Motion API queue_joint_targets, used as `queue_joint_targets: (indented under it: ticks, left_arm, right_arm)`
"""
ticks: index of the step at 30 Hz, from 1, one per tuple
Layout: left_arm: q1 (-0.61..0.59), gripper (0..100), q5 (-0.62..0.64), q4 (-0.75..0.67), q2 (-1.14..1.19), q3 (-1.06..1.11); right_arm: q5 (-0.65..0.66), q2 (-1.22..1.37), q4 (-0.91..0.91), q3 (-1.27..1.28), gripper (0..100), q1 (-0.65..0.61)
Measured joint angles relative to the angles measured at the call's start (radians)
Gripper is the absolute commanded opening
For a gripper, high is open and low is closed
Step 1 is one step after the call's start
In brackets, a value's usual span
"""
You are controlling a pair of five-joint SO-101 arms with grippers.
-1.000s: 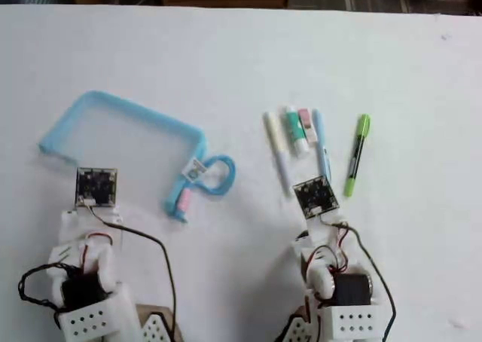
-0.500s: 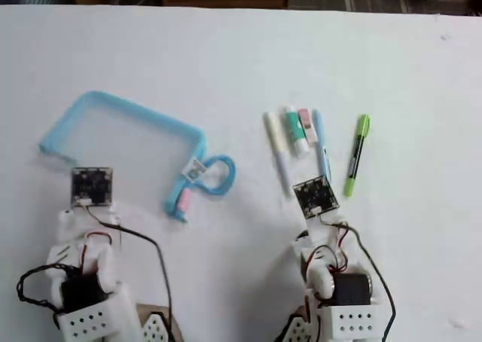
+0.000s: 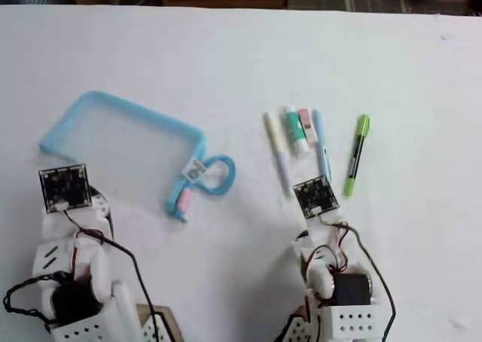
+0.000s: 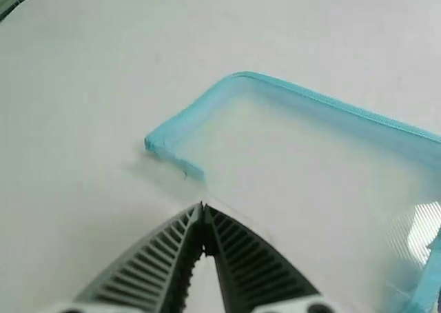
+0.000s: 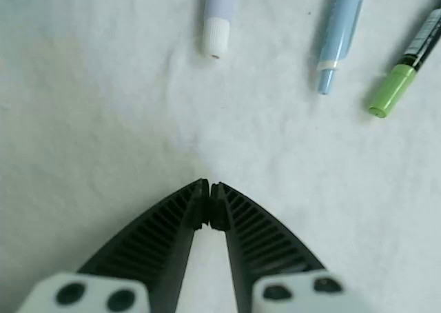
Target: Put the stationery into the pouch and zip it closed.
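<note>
A clear pouch (image 3: 124, 138) with a light blue zipper edge lies flat at the table's left; its blue loop strap (image 3: 215, 175) and pink tag trail to its right. The pouch (image 4: 303, 154) lies just beyond my left gripper (image 4: 202, 220), which is shut and empty above the cloth near one corner. Right of centre lie a white-and-lilac pen (image 3: 277, 152), a green-capped stick (image 3: 294, 131), a small pink item (image 3: 305, 123), a blue pen (image 3: 321, 142) and a green highlighter (image 3: 356, 155). My right gripper (image 5: 209, 203) is shut and empty, short of the pen tip (image 5: 215, 23), blue pen (image 5: 337, 37) and highlighter (image 5: 403, 78).
A white cloth (image 3: 241, 63) covers the whole table. Dark furniture runs along the far edge. Both arm bases stand at the near edge, the left arm (image 3: 68, 282) and the right arm (image 3: 335, 289). Open cloth lies between the pouch and the pens.
The left arm's wrist has swung leftward and slightly toward the near edge, off the pouch's near side to its left corner. The right arm and all the stationery have stayed put.
</note>
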Motion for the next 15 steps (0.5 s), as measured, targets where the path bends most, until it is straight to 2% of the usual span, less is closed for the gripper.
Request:
queue_joint_targets:
  ticks: [5,8,15]
  left_arm:
    - [0.0,2,0.0,0.0,0.0,-0.104]
    - [0.0,2,0.0,-0.002,-0.002,-0.212]
    - [0.002,2,0.018,-0.127,-0.008,-0.351]
  right_arm:
    - [0.0,0.0,-0.003,-0.032,2.0,0.0]
    - [-0.002,0.0,-0.049,-0.138,2.1,0.0]
    - [0.0,-0.006,-0.155,-0.404,2.3,-0.092]
